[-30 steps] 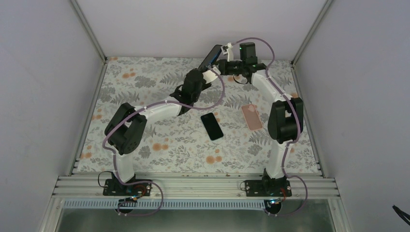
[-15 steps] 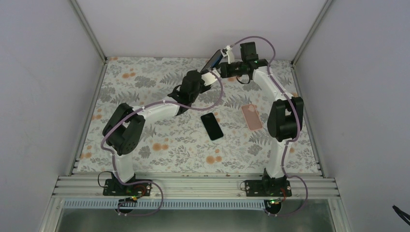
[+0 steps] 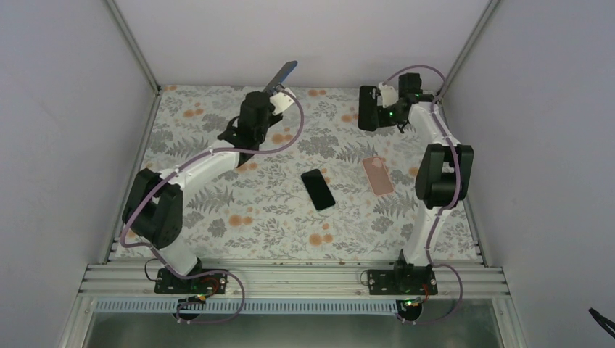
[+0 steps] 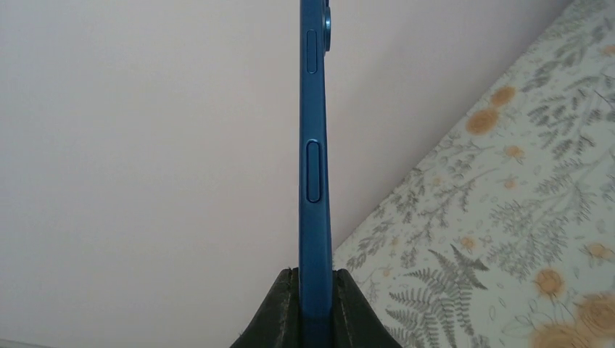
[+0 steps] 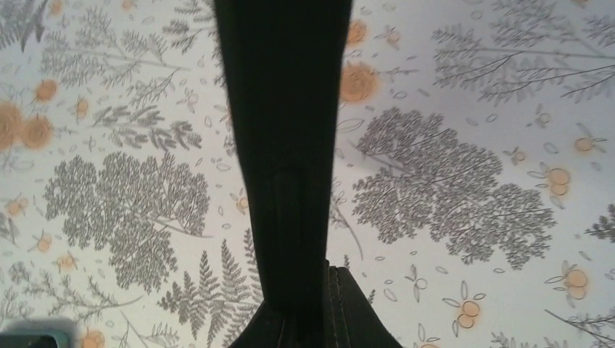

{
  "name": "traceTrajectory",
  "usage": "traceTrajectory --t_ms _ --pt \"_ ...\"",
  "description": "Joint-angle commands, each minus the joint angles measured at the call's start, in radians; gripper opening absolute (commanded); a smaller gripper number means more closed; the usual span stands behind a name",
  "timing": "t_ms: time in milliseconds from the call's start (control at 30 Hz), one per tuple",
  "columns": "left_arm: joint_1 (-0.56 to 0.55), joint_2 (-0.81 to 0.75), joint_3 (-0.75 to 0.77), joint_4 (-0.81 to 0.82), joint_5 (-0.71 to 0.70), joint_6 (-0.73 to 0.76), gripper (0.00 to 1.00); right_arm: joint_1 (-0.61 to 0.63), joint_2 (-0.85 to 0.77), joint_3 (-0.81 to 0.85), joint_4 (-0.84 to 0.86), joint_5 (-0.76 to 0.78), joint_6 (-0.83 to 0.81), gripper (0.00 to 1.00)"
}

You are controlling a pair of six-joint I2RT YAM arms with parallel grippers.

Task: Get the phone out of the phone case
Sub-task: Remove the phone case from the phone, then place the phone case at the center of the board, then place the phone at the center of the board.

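Now the arms stand well apart, where half a second ago they met at the upper middle of the overhead view. Left of centre, the left gripper (image 3: pixel 274 88) is clamped on the lower end of the blue phone (image 3: pixel 284 72), which is bare of its case. The phone's long axis slants up and rightward, off the floral table (image 3: pixel 217 217), camera end uppermost. From the wrist it shows edge-on, running straight up the frame. Toward the upper right, the right gripper (image 3: pixel 376 107) pinches the black phone case (image 3: pixel 367 110), also edge-on to its own wrist camera.
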Motion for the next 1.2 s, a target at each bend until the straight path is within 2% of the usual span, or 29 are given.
traceTrajectory --t_ms 0,100,267,367,467,533,667,800,933,967,1000,1167 --pt "-0.021 -0.025 -0.004 -0.111 -0.048 0.017 0.02 0.018 -0.050 -0.013 -0.057 -0.036 -0.084 0.03" --pt "-0.019 -0.065 -0.095 -0.103 -0.121 0.075 0.02 0.012 -0.055 -0.012 -0.197 -0.159 -0.156 0.04" --pt "-0.016 -0.178 -0.303 -0.033 -0.251 0.208 0.02 0.012 -0.111 -0.115 -0.395 -0.290 -0.301 0.04" --pt "-0.010 -0.205 -0.367 -0.106 -0.316 0.203 0.02 0.010 -0.178 -0.216 -0.390 -0.269 -0.334 0.04" --pt "-0.016 -0.215 -0.420 -0.205 -0.318 0.150 0.02 0.010 -0.188 -0.288 -0.470 -0.303 -0.420 0.04" --pt "-0.028 -0.224 -0.487 -0.201 -0.333 0.149 0.02 0.010 -0.199 -0.350 -0.483 -0.313 -0.450 0.04" --pt "-0.063 -0.257 -0.589 -0.238 -0.308 0.132 0.02 0.016 -0.208 -0.447 -0.487 -0.310 -0.484 0.04" --pt "-0.085 -0.250 -0.606 -0.334 -0.252 0.069 0.02 0.016 -0.204 -0.484 -0.457 -0.303 -0.477 0.04" --pt "-0.115 -0.244 -0.634 -0.340 -0.227 0.079 0.03 0.015 -0.168 -0.496 -0.432 -0.296 -0.468 0.04" --pt "-0.127 -0.236 -0.635 -0.358 -0.211 0.079 0.04 0.014 -0.158 -0.500 -0.425 -0.293 -0.466 0.04" --pt "-0.140 -0.231 -0.636 -0.387 -0.176 0.079 0.09 0.015 -0.148 -0.503 -0.420 -0.291 -0.466 0.04" --pt "-0.228 -0.219 -0.678 -0.474 -0.096 0.085 0.22 0.014 -0.094 -0.523 -0.381 -0.275 -0.455 0.11"
